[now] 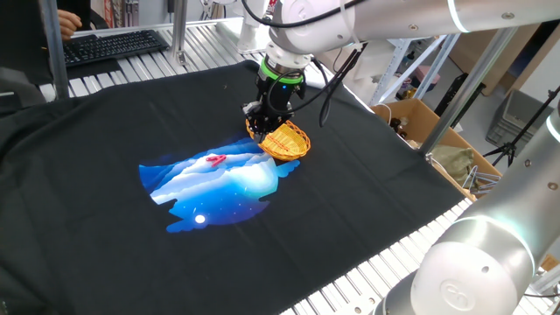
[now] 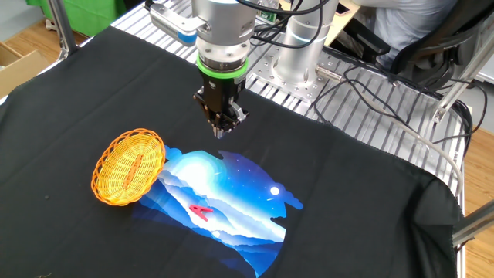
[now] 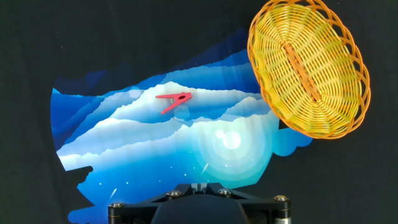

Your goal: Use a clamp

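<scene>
Pictured: Flexiv arm's black gripper (image 2: 222,127) poised above a black-draped table (image 2: 363,193), pointing straight down, fingers drawn together on nothing. Hanging well clear of the cloth in both fixed views, over the far edge of a blue printed mat (image 2: 231,197) showing snowy peaks and a glowing moon.

Lying flat near the middle of that mat: the small red-pink clamp (image 3: 173,101), its two arms spread in a narrow V, untouched and well apart from the fingers. Beside the mat and overlapping one corner: an oval woven yellow basket (image 3: 308,65), sitting flat on its base, holding nothing visible.

Judged stage: the very start, the approach not yet made and the clamp not yet reached. Called for next, on this reading: parting of the fingers, a shift across the mat to bring them over the clamp, a turn of the wrist to line them across its handle ends, then a careful descent. Little margin for error with so thin and flat a piece, easily nudged aside on the smooth print.
</scene>
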